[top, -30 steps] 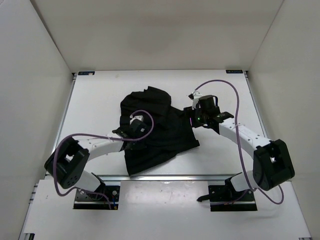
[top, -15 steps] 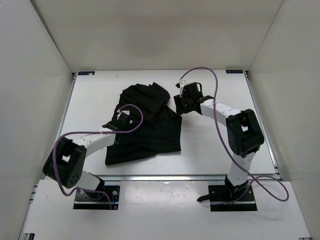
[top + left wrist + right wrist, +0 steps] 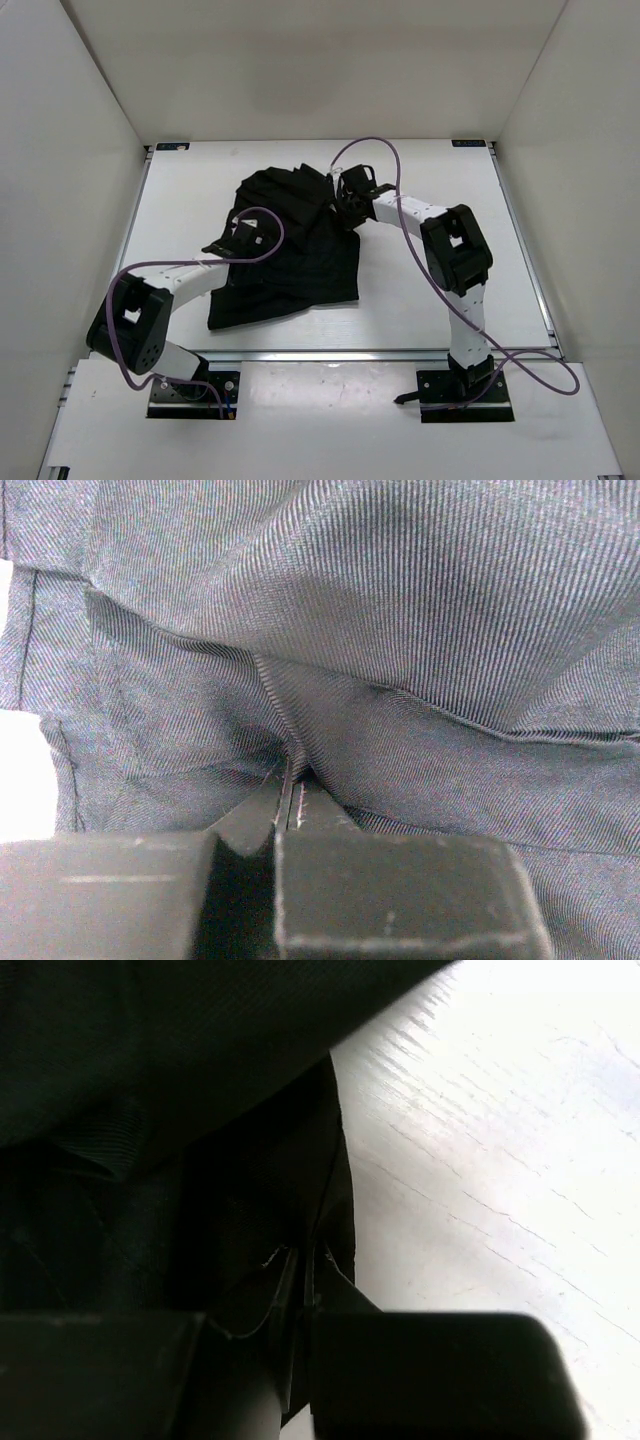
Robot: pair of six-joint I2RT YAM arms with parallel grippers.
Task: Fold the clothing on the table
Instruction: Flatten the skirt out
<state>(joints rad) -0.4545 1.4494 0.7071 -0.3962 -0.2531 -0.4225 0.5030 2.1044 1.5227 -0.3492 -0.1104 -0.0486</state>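
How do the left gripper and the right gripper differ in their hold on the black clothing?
The left gripper pinches a fold within the left part of the clothing. The right gripper pinches its far right edge, with bare table beside it. The right gripper reaches farther from the bases than the left gripper. Both are shut on the clothing.

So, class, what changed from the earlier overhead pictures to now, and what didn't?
The right claw swung left, then pinched shut on the clothing's right edge. The left claw shifted left too, staying shut on the clothing.
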